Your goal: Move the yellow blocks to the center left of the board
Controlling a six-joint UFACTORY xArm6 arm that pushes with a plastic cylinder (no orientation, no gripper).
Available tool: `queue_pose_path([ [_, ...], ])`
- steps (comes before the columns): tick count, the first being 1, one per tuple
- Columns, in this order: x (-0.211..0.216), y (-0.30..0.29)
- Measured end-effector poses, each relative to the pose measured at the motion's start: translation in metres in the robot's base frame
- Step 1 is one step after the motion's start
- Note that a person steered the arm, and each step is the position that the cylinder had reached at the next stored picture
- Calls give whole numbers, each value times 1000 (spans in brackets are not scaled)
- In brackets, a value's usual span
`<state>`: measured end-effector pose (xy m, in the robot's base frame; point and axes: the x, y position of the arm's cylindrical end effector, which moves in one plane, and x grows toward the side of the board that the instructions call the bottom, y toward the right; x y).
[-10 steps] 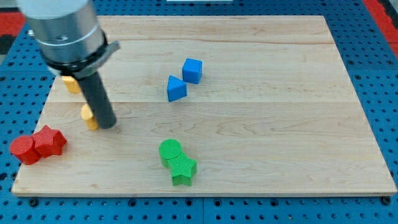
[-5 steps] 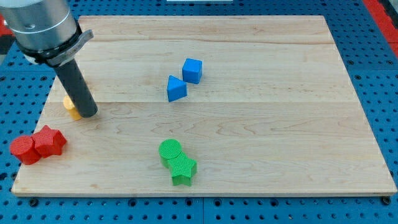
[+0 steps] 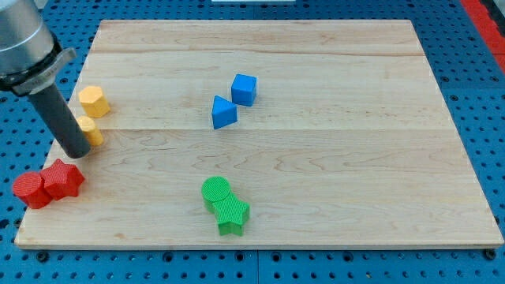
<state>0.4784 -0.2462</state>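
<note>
Two yellow blocks sit near the board's left edge. One yellow block (image 3: 93, 101), hexagon-like, lies higher up. The second yellow block (image 3: 92, 132) lies just below it, partly hidden by my rod. My tip (image 3: 78, 152) rests on the board at the lower left of that second yellow block, touching or almost touching it. The rod leans up toward the view's top left.
Two red blocks (image 3: 47, 184) lie at the lower left edge, just below my tip. A blue cube (image 3: 244, 88) and a blue triangular block (image 3: 223, 112) sit near the middle top. Two green blocks (image 3: 225, 205) lie at the bottom centre. The wooden board (image 3: 331, 158) lies on a blue pegboard.
My rod has moved toward the view's left. The lower yellow block slid left and slightly up with it. The upper yellow block, hidden before, shows again.
</note>
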Motion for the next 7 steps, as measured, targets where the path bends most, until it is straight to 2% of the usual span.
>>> queue_pose_path([
  [1,-20,24],
  [2,-45,25],
  [3,-53,27],
  [4,-49,46],
  [7,-47,42],
])
